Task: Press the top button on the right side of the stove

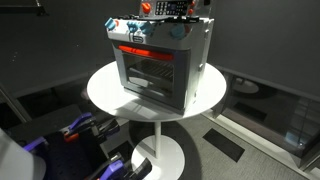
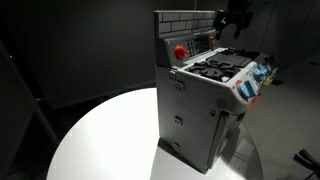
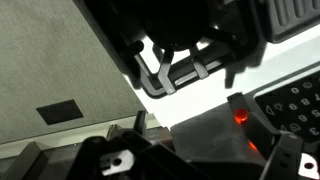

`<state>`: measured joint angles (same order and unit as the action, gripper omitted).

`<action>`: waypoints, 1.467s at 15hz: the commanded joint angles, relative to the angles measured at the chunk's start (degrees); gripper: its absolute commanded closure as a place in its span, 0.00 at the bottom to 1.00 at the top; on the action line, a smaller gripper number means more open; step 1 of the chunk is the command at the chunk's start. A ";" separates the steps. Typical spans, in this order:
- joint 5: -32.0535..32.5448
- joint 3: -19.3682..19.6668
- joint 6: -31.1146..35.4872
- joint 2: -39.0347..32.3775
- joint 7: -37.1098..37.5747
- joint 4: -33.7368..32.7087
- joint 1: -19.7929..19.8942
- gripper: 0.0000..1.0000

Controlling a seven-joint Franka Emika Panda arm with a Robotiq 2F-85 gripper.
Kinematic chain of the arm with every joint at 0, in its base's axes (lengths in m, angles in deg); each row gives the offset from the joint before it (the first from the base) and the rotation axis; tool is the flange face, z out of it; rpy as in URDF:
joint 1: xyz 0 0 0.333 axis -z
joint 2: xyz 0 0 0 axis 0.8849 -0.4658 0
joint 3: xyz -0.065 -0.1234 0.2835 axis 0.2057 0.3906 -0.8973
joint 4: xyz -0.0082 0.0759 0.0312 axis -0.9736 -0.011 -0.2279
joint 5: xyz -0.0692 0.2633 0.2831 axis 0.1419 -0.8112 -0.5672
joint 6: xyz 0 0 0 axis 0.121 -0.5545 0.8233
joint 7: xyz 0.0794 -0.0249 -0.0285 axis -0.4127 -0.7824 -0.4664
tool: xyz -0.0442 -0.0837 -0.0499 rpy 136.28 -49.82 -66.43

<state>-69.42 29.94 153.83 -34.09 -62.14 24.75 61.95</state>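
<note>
The grey toy stove [image 1: 160, 65] stands on a round white table [image 1: 100, 92], its glass door under a red strip. In the second exterior view my gripper [image 1: 185, 9] hovers just above the stove's back top edge, near the tiled backsplash [image 2: 185, 20]. From the side, the stove [image 2: 200, 110] shows a red round button [image 2: 181, 52] on the panel below the backsplash, left of the black burners [image 2: 222, 68]. My gripper [image 2: 236, 24] is above and right of that button. The wrist view shows a glowing red button [image 3: 240, 117] on a grey surface between my spread fingers [image 3: 190, 168]. The gripper holds nothing.
The table [image 2: 100, 140] has a white pedestal base [image 1: 160, 152] on a dark floor. Black and blue equipment [image 1: 80, 130] sits low beside the table. Dark curtains surround the scene. Grey carpet [image 3: 50, 60] shows in the wrist view.
</note>
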 commanded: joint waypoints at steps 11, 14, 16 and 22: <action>0.56 0.81 0.26 -5.06 0.66 -6.57 -1.40 0.00; 0.52 0.91 -0.18 -4.33 0.69 -6.27 -1.32 0.00; -0.35 0.89 -2.66 -3.20 0.48 -5.81 -1.13 0.00; -2.23 0.79 -11.15 0.78 -2.13 -3.28 -0.49 0.00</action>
<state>-70.06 30.24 146.90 -35.65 -62.37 20.87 61.43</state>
